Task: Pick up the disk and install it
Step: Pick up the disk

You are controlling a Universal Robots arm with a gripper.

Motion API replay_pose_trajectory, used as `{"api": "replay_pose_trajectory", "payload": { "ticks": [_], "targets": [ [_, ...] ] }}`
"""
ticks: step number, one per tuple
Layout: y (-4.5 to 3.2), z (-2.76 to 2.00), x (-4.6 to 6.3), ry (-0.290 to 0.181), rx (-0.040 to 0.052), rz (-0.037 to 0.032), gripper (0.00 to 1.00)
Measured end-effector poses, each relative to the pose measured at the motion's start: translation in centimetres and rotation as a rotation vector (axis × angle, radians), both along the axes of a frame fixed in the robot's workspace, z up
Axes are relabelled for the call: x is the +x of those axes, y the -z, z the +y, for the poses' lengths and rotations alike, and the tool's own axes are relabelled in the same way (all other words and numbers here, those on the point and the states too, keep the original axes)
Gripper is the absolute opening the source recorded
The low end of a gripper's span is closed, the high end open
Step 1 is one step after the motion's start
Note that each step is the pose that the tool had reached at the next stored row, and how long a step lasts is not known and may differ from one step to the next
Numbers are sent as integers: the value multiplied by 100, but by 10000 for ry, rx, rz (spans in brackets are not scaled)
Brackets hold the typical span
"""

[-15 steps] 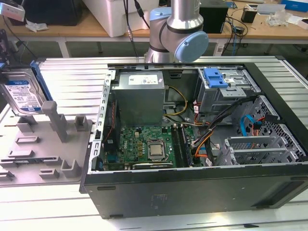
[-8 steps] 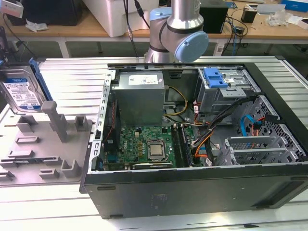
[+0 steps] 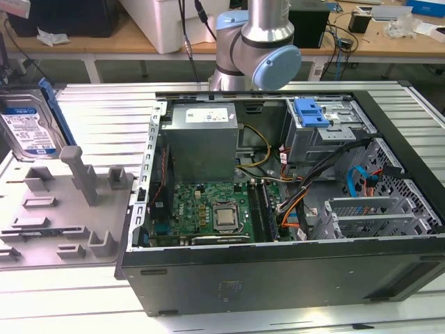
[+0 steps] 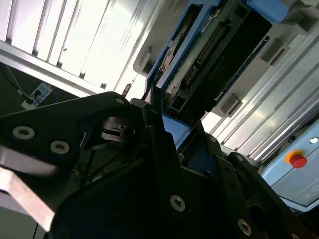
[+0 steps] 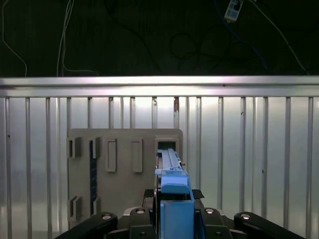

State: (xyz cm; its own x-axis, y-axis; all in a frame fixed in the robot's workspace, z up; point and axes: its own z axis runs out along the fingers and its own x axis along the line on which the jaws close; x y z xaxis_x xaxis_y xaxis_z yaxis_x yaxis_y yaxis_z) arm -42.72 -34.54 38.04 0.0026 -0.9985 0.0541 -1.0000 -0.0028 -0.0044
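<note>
The disk (image 3: 26, 129), silver with a white-and-blue label and a blue carrier frame, stands tilted above the grey fixture plate (image 3: 62, 209) at the exterior view's far left. In the first wrist view the disk (image 5: 172, 174) appears edge-on, centred in my gripper (image 5: 173, 209) over the fixture plate (image 5: 124, 159). The second wrist view shows the disk's connector edge (image 4: 209, 55) sticking out past the black fingers (image 4: 155, 117) of my gripper (image 4: 167, 134), which is shut on it.
An open computer case (image 3: 278, 278) lies to the exterior view's right of the fixture, with motherboard (image 3: 208, 209), power supply (image 3: 201, 136), cables and a drive cage with a blue carrier (image 3: 311, 111). The arm's elbow (image 3: 257, 42) rises behind it. The ribbed metal table (image 5: 249, 149) lies below.
</note>
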Motion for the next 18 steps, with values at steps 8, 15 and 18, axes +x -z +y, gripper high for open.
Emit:
{"api": "replay_pose_trajectory", "payload": {
  "ticks": [8,15,18],
  "targets": [
    [-109,0,0,0,0,0,36],
    [-192,0,0,0,0,-1,36],
    [-228,0,0,0,1,-1,36]
  ]
}}
